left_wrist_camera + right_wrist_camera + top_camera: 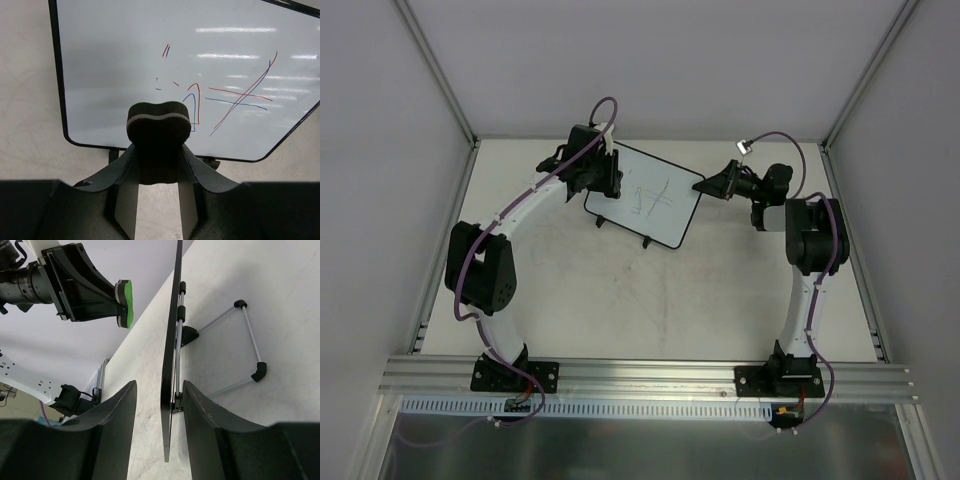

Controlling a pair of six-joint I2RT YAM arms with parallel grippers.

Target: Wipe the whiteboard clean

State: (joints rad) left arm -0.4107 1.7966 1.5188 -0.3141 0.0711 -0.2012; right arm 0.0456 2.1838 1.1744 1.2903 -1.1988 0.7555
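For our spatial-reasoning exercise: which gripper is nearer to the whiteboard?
Right. The right gripper straddles the whiteboard at its edge, one finger on each side; the left gripper, holding an eraser, hovers off its face.

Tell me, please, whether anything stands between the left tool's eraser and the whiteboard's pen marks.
Nothing visible does. The eraser in the left tool faces the pen marks on the whiteboard across an open gap. The right tool straddles the board's edge, clear of the marks.
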